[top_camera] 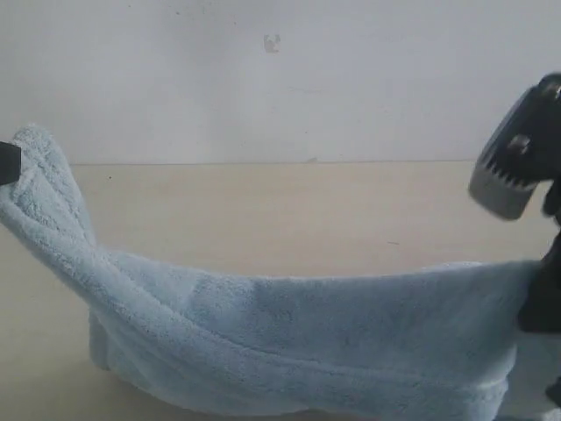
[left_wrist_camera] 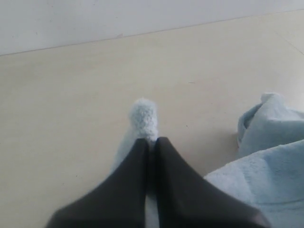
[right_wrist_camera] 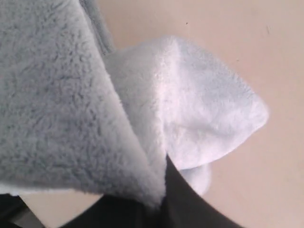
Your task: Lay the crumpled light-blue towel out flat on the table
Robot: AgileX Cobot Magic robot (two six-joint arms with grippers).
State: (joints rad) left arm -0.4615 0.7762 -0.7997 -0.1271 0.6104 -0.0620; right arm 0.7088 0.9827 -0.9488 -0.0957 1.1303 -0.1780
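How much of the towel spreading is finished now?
Done: the left gripper is shut on one end of the towel, the right gripper on the other. In hand: the towel hangs between them, its middle sagging onto the table. Left: lay it flat, release.

Edges and cloth hide much of both grippers.
In the exterior view the left gripper [top_camera: 7, 162] shows only a dark tip at the frame's edge. The right gripper [top_camera: 536, 294] is cut by the opposite edge, and the towel [top_camera: 298, 342] runs off the bottom. In the right wrist view, cloth covers most of the fingers [right_wrist_camera: 190, 209]. A wall mark [top_camera: 272, 42] is too small to identify.
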